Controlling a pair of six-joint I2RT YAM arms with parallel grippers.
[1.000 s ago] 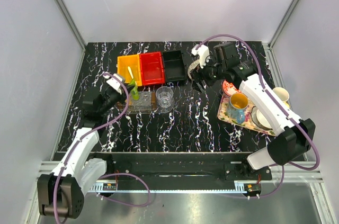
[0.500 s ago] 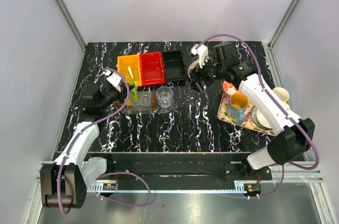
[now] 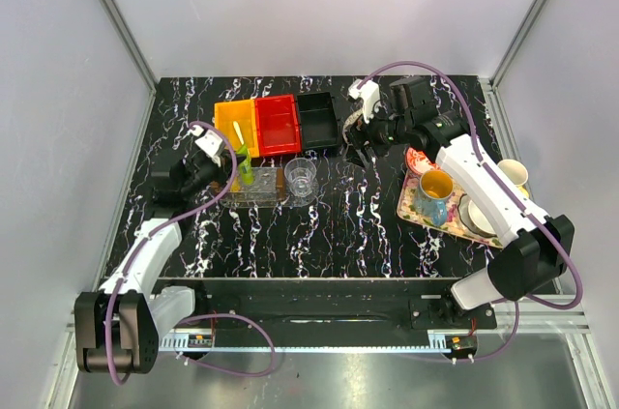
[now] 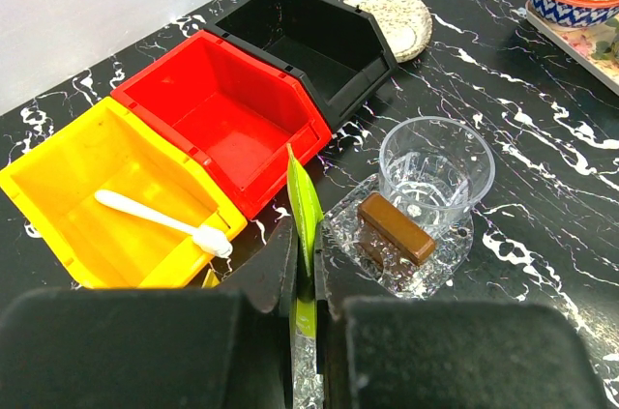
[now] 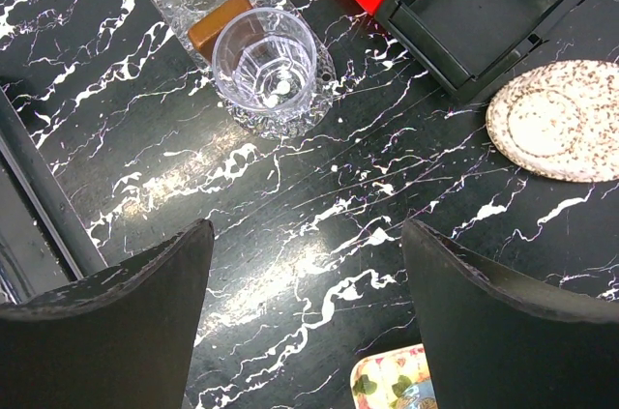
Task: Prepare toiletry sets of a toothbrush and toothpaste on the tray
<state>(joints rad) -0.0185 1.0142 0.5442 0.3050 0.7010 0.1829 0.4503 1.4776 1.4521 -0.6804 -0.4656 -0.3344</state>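
Over the left end of the clear tray (image 3: 263,195), my left arm reaches forward with its elbow bent. My left gripper (image 4: 303,269) is clenched on the green toothpaste tube (image 4: 304,206). The tube's long axis runs upright across my fingers, its flat crimped end pointing up. The toothbrush (image 4: 155,219) lies slantwise in the yellow bin (image 4: 53,182), with its head at the near end. My right arm stretches toward the black bin (image 3: 318,121), and my right gripper (image 5: 305,235) is spread wide, holding nothing above the tabletop. The left wrist view shows the pinch; from above, my fingertips show on the tube too.
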